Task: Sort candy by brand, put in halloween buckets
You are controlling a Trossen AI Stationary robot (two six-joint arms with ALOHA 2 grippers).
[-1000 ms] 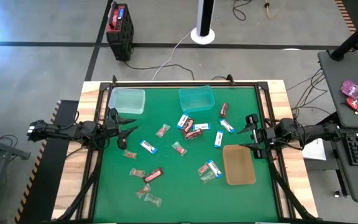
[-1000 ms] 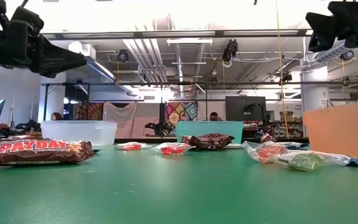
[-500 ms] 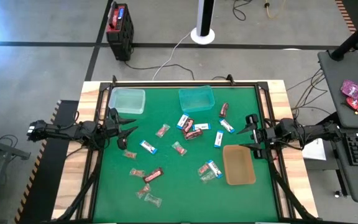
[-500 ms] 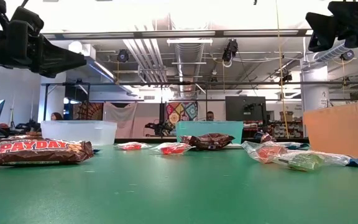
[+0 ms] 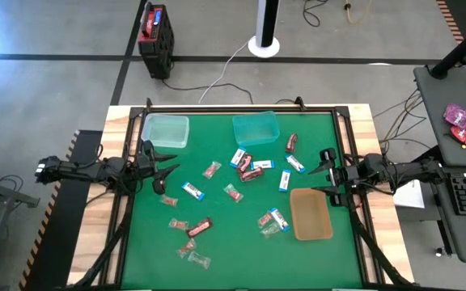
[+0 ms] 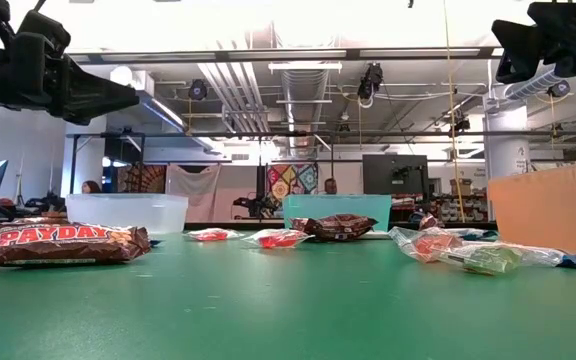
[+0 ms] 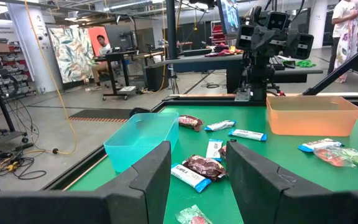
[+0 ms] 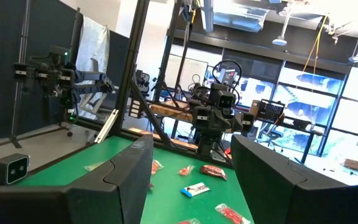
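Nothing sorted yet, by the look of it. All three buckets look empty: mint bucket (image 5: 166, 130) at the far left corner of the green worktop (image 5: 225, 242), teal bucket (image 5: 255, 128) just right of it along the far edge, amber tray (image 5: 311, 213) toward the near right. From the high view no candy shows inside any of them; the low view shows no candy above their rims either.

Candy lies loose on the worktop, placed here relative to the teal bucket:
- nearest cluster just below it: dark bar (image 5: 244, 162), white-and-blue packet (image 5: 238, 157), another dark bar (image 5: 252, 173), packet (image 5: 264, 164)
- off its right side: dark bar (image 5: 291, 143), packets (image 5: 295, 163) and (image 5: 285, 181)
- below and left: red twist (image 5: 211, 170), packet (image 5: 192, 191), twist (image 5: 233, 193)
- farther, toward the near edge: PayDay bar (image 5: 199, 228), twists (image 5: 178, 224) and (image 5: 198, 259), also packet (image 5: 278, 219) with a twist (image 5: 270, 229) beside the amber tray

So the whole job is left: every piece to be picked and dropped by kind.

Left end effector (image 5: 163, 169) hovers above the worktop at the left edge, well left of the teal bucket and below the mint one; fingers spread, nothing between them, touching nothing. Left wrist view confirms an empty gap.

Right end effector (image 5: 326, 176) hovers at the right edge, just above the amber tray's far end; fingers spread wide, empty, no contact. Right wrist view shows the same.
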